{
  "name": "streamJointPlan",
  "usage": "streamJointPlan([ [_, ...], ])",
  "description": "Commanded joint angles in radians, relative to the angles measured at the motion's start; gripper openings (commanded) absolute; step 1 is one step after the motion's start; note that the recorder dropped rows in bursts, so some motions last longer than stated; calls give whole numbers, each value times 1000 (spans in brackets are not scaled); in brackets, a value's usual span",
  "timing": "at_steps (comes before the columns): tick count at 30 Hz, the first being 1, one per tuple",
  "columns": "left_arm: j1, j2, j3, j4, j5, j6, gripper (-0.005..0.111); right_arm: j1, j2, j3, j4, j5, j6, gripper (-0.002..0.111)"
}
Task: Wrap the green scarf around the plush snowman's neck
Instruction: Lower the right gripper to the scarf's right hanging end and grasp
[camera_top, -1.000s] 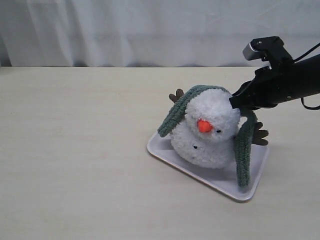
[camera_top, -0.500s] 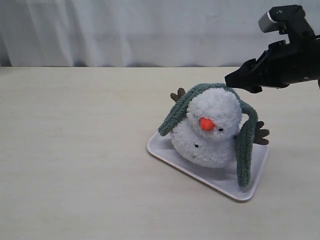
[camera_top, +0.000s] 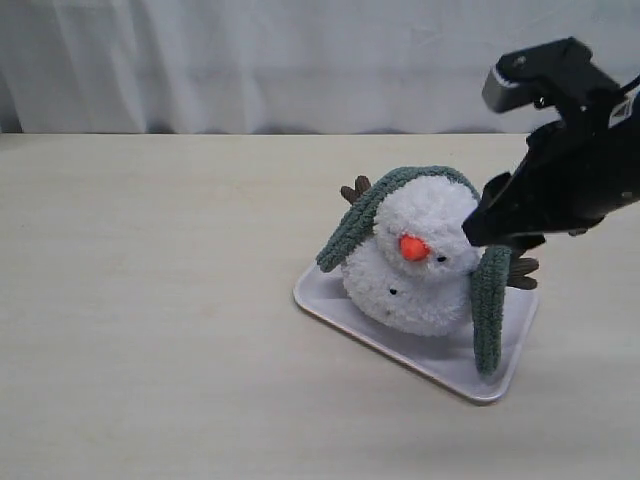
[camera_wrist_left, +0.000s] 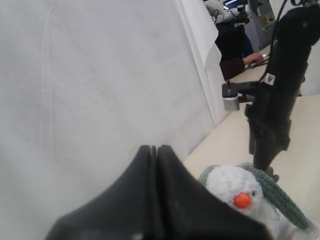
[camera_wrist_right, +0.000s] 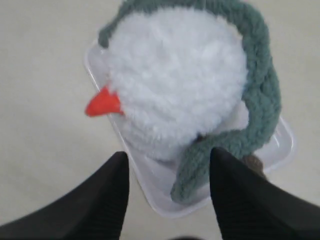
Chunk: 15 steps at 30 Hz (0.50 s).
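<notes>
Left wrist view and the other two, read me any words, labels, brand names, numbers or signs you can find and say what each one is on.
No text can be read in any view.
A small pale sticker on the right arm, left wrist view: too small and blurred to read.
The plush snowman, green scarf, white tray and table carry no print.
</notes>
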Motion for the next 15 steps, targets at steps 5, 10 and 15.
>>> streamJointPlan([
  [5,0,-4,2,-11,-9,-8,0,61,-5,168,-163,-95,228,47],
  [10,0,-4,2,-13,-9,-8,0,61,0,208,-163,-209,222,46],
  [15,0,-4,2,-13,-9,-8,0,61,43,219,-163,-215,222,46],
])
